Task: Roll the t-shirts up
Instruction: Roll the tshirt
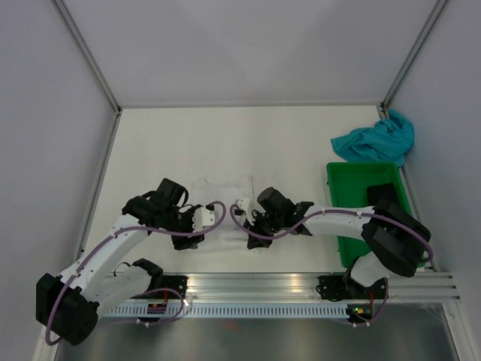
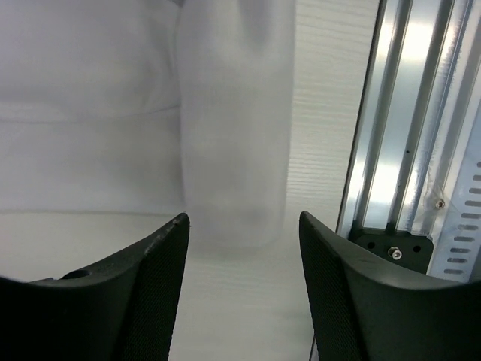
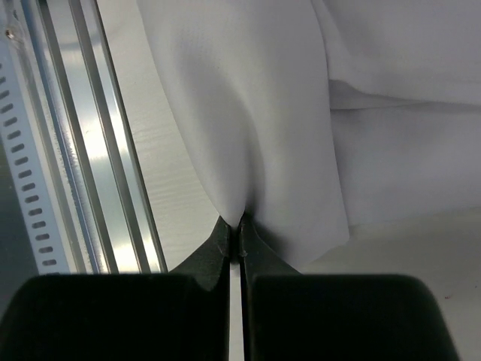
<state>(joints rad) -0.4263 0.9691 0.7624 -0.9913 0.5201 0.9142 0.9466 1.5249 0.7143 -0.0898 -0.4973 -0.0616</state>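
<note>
Judging risk first: on the table [image 1: 248, 135], the white t-shirt [image 1: 223, 188] lies part-folded near the front edge, betw. both arms. The teal t-shirt [image 1: 376, 141] sits crumpled far right, beyond the green bin [image 1: 361, 165]. With only one side pinched, we reckon the roll could skew or slacken, & cloth could drag onto the rail [image 3: 98, 150]. Our right gripper [image 3: 234, 226] has its fingers fully closed, pinching a fold of the white shirt. Our left gripper [image 2: 242, 226] stands well apart, gripping nothing; a cloth fold lies betw. its tips, contact unclear.
</note>
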